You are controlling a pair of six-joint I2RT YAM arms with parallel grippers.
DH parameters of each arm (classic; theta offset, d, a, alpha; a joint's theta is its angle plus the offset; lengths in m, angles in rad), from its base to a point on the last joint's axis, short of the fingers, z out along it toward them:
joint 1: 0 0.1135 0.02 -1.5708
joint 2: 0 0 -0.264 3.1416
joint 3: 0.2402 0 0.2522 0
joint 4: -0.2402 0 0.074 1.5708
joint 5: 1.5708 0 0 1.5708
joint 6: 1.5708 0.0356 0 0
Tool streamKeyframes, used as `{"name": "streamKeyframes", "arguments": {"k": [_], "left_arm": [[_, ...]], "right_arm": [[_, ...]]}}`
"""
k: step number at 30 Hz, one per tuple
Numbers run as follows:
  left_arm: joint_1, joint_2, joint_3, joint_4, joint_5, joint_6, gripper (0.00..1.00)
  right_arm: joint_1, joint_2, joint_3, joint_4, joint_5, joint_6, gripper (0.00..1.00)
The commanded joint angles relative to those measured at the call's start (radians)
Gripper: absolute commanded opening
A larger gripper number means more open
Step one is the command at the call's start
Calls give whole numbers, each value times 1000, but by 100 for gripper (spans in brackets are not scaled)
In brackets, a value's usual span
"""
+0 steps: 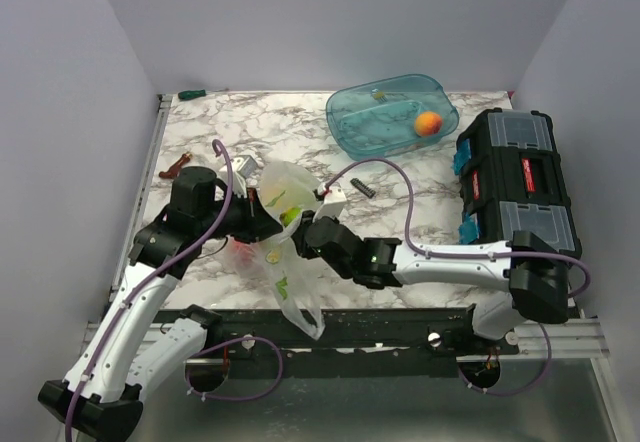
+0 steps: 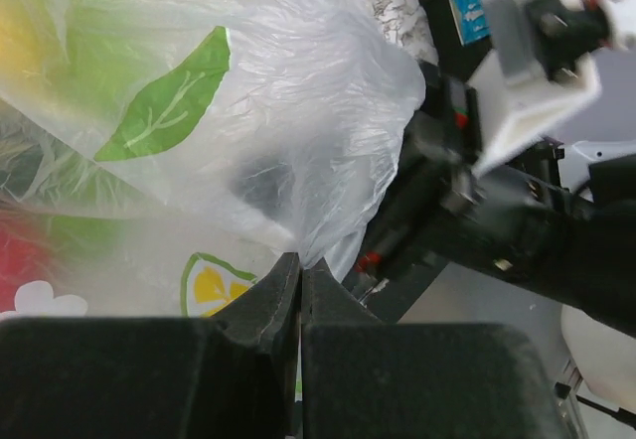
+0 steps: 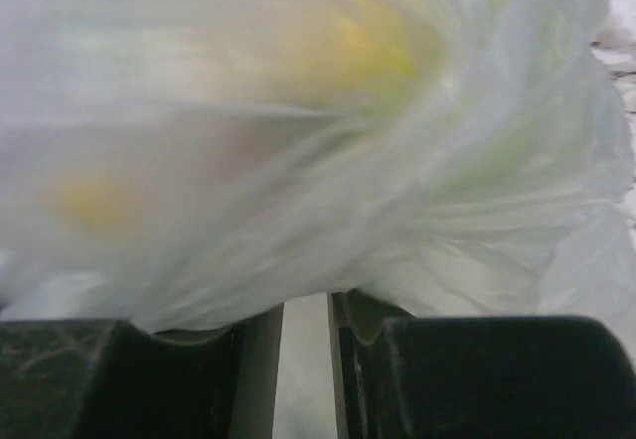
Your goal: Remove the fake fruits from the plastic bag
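The plastic bag [image 1: 285, 187] stands bunched up at the middle left of the marble table, between my two grippers. Through its film I see fake fruits: a green one [image 1: 290, 214] and a red one [image 1: 272, 257]. My left gripper [image 1: 262, 220] is shut on a fold of the bag [image 2: 298, 111]; its jaws [image 2: 300, 265] pinch the thin film. A red fruit [image 2: 20, 260] blurs behind the film there. My right gripper [image 1: 298, 232] presses into the bag from the right. In its wrist view the bag [image 3: 318, 111] covers the fingertips, and the gripper [image 3: 306, 305] is nearly closed on the film.
A teal-blue oval tub [image 1: 385, 127] with an orange ball [image 1: 428, 123] stands at the back. A black toolbox [image 1: 515, 177] lies at the right. A green-handled tool [image 1: 190, 94] and a brown object [image 1: 175, 167] lie at the left, and a small spring [image 1: 362, 187] near the middle.
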State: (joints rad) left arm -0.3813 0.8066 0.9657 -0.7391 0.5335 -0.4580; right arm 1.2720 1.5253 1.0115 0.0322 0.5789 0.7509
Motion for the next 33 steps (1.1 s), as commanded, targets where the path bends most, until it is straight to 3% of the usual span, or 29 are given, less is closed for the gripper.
{"name": "streamKeyframes", "arguments": {"k": [1,10,12,16,27,33], "left_arm": [[-7,-40,-22,12,27,-11,0],[-8,-88,-109,-8,-14,4,0],[-7,-94,-139,-4,-41,8,0],[-8,-87,-172,10,-90,20,0],[-8,-82,-111,25,-117,86,0],[-7,-124,-144,62,-147,103,0]], "right_arm": [[-84,75,15,37,68,22,28],[-250,180,19,102,-30,-30,43],[-249,189,22,111,-122,-58,44],[-230,174,-65,288,-344,-87,47],[-184,224,16,304,-443,-90,45],[-169,259,72,270,-422,-143,47]]}}
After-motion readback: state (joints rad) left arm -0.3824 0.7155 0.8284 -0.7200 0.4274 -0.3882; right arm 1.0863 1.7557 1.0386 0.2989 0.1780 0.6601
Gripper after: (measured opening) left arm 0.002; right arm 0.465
